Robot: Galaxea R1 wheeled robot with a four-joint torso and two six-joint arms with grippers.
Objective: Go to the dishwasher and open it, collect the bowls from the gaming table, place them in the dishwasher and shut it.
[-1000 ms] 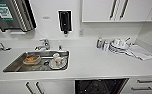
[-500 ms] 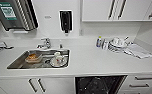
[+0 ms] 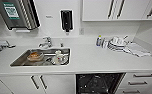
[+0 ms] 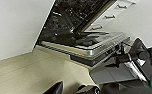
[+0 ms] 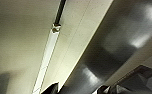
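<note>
1. We saw the dishwasher open under the countertop, right of the sink, its dark racked interior showing.
2. In the left wrist view the dishwasher door lay folded down flat, with a dark rack above it and drawers beside.
3. The sink sat toward the countertop's left half; we noted a bowl with orange contents and a white cup in it.
4. The faucet stood at the sink's back edge.
5. Stacked dishes and a cloth lay near the countertop's right back corner.
6. A black dispenser hung on the wall above the counter.
7. We could not tell how far either gripper was open, or whether it held anything; only dark blurred parts showed at the edges of the wrist views.
8. The right wrist view showed a pale surface and a dark glossy surface.
</note>
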